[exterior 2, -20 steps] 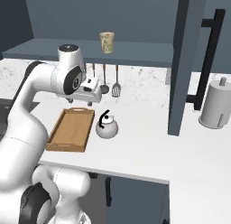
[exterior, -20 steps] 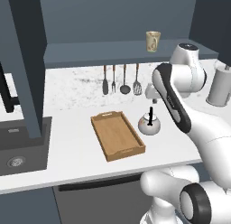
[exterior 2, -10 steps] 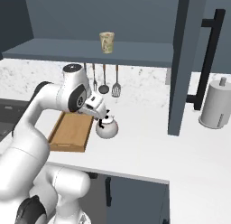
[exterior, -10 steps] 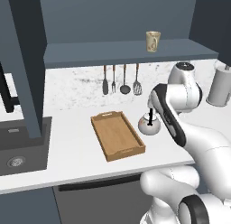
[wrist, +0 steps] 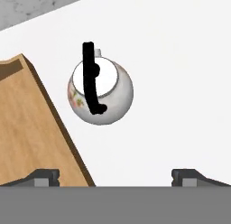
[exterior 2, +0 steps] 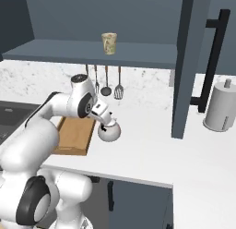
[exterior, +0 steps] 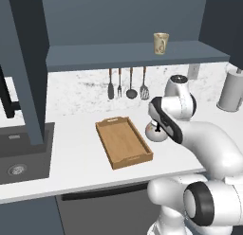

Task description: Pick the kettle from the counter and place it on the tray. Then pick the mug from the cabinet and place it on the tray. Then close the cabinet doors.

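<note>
The cabinet [exterior: 128,21] spans the top of the left base frame, with its shelf [exterior: 133,56] across the upper middle. One of the cabinet doors [exterior 2: 191,62] stands open at the upper right of the right base frame, its black bar handle [exterior 2: 213,62] facing outward. The white table [exterior: 80,153] runs across the middle of the left base frame.

The tray [exterior: 123,141] lies on the table at centre frame and carries nothing. The kettle [wrist: 100,90] is seen at upper centre of the hand frame, standing on the table just beside the tray's edge but apart from it, with its thin black handle [wrist: 90,78] upright. The mug [exterior: 161,43] is seen on the shelf at the upper centre-right of the left base frame.

The gripper [wrist: 115,177] is positioned above the kettle. The fingers [wrist: 45,177] are spread wide apart and nothing is held between them; the kettle is not touched.

The step in hand is judged to be the first one: the approach to the kettle. For the next move, the hand should be shifted so that the black handle is centred between the fingers, lowered, and the fingers brought together on the handle before the kettle is lifted across to the tray.
</note>
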Available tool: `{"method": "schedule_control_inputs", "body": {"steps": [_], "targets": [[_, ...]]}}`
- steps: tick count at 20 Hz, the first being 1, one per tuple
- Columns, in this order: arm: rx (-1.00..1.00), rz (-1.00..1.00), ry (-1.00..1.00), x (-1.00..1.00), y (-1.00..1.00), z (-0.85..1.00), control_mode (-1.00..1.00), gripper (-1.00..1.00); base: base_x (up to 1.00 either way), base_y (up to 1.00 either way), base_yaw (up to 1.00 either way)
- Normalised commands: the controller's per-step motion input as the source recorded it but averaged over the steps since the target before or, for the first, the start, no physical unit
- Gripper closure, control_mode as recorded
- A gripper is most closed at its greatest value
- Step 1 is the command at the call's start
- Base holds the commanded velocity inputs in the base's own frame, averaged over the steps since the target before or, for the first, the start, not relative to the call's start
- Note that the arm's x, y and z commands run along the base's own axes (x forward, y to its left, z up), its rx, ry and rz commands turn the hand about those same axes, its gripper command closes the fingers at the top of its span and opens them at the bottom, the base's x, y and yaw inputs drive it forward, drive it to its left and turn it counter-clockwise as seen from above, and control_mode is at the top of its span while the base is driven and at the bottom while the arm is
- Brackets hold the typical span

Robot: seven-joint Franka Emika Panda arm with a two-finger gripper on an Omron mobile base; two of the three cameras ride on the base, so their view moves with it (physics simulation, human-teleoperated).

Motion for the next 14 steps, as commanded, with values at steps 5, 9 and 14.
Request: {"method": "schedule_control_inputs", "body": {"steps": [5, 9, 14], "targets": [[0.0, 0.0, 0.06, 0.45, 0.0, -0.21, -1.0, -1.0, 0.0, 0.0, 0.0], [0.0, 0.0, 0.05, 0.41, -0.08, -0.27, -1.0, -1.0, 0.0, 0.0, 0.0], [0.0, 0.0, 0.04, 0.36, -0.12, -0.26, -1.0, -1.0, 0.0, 0.0, 0.0]]}}
